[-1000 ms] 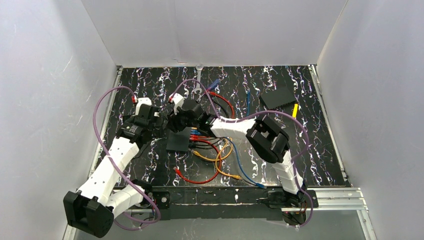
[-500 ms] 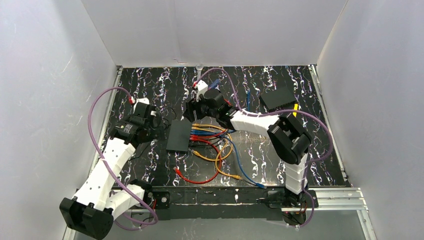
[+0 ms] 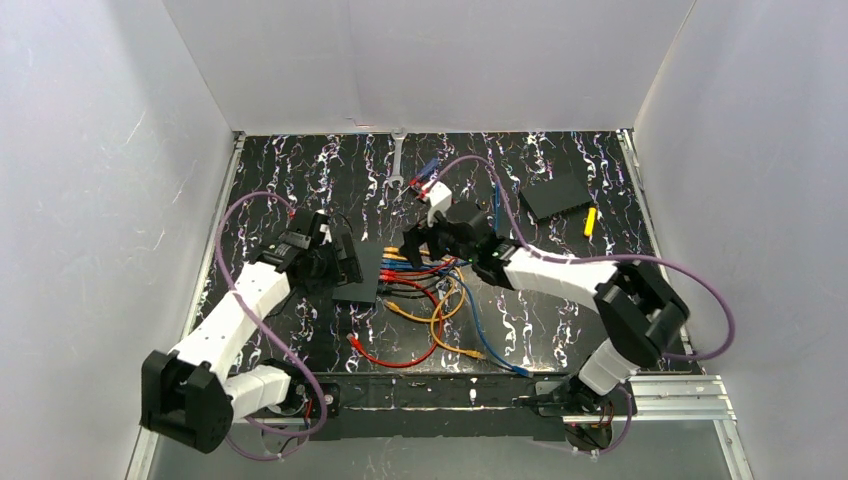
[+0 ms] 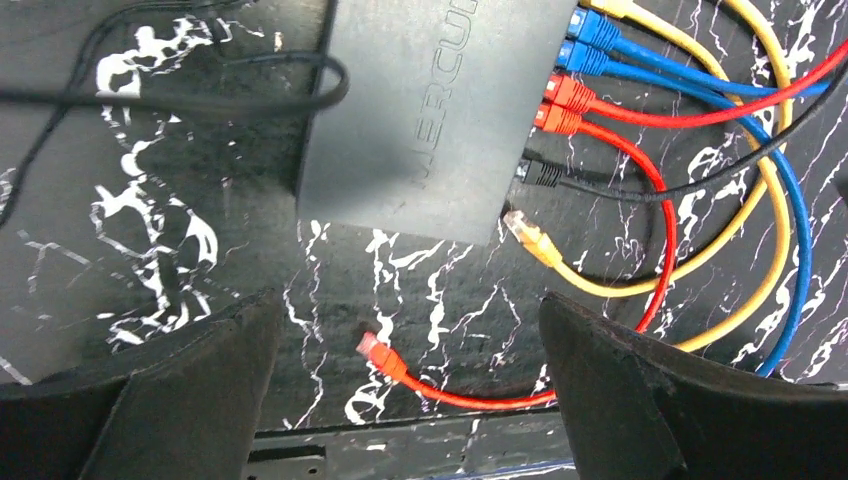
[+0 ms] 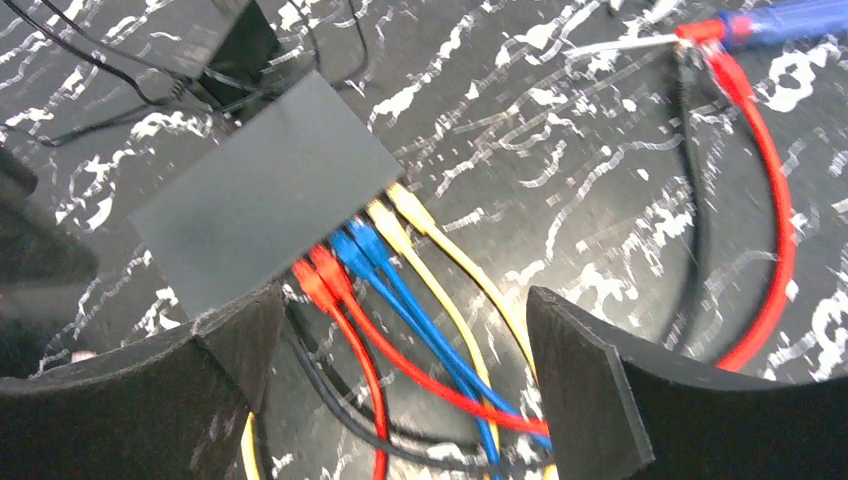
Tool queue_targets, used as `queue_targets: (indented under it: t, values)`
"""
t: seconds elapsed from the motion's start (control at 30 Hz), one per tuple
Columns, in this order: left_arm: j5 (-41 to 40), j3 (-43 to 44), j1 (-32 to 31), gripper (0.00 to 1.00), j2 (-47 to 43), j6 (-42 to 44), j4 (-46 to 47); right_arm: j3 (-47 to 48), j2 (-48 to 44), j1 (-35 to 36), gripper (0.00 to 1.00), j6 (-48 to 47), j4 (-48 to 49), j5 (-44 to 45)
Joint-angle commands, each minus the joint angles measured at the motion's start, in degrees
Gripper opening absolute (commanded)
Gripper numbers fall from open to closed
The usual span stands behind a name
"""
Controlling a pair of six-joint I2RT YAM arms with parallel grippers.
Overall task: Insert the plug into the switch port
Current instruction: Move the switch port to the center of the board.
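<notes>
Your switch (image 3: 357, 285) lies flat on the bench (image 3: 300, 170): two blue plugs (image 4: 585, 55), two red plugs (image 4: 560, 105), one black plug (image 4: 540, 175) seated. Two more: yellow plug (image 4: 525, 228) at its corner, loose red plug (image 4: 375, 348) nearby. Left tool (image 4: 408, 310), right tool (image 5: 400, 300) gape empty.

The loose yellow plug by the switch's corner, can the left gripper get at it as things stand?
Probably yes. The left gripper hangs open over that area, and the loose yellow plug lies bare off the switch corner, nothing over it. The black plug sits close, so room looks tight.
</notes>
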Motion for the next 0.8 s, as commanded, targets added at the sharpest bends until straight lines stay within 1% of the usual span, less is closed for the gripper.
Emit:
queue_targets:
  t: [0.0, 0.17, 0.27, 0.33, 0.47, 0.53, 0.6, 0.67, 0.77]
  values:
    - [2.53, -1.92, 0.13, 0.98, 3.99, -3.15, 6.72, -5.93, -9.42, -0.95, 0.99, -3.15, 3.25, 6.56]
    - [-2.8, -2.75, 0.35, 0.98, 8.7, -4.67, 10.26, -11.08, -17.25, -1.09, 0.99, -4.4, 3.36, 16.25]
    - [-3.09, -3.04, 0.44, 0.98, 11.78, -5.41, 12.39, -13.39, -20.64, -1.1, 0.99, -3.73, 2.94, 21.64]
    - [-2.33, -3.01, 0.39, 0.98, 14.12, -6.0, 13.2, -15.51, -22.73, -1.06, 0.99, -3.49, 4.58, 23.36]
    - [-0.1, -3.24, 0.42, 0.98, 17.33, -6.46, 14.26, -22.06, -27.1, -1.1, 0.99, -3.56, 11.48, 25.39]
    - [3.25, -3.51, 0.4, 0.98, 18.29, -6.9, 15.29, -24.88, -28.81, -1.09, 0.99, -3.97, 13.83, 26.92]
    - [5.8, -4.05, 0.02, 0.95, 18.61, -8.38, 17.26, -26.48, -29.91, -1.09, 0.99, -4.13, 14.78, 28.33]
    - [8.21, -4.23, -0.94, 0.93, 19.11, -9.99, 19.56, -27.69, -30.66, -1.09, 0.99, -3.74, 15.4, 29.03]
    - [9.08, -2.87, -4.36, 0.91, 20.66, -12.67, 21.69, -29.61, -31.38, -1.09, 1.0, -2.21, 16.58, 29.36]
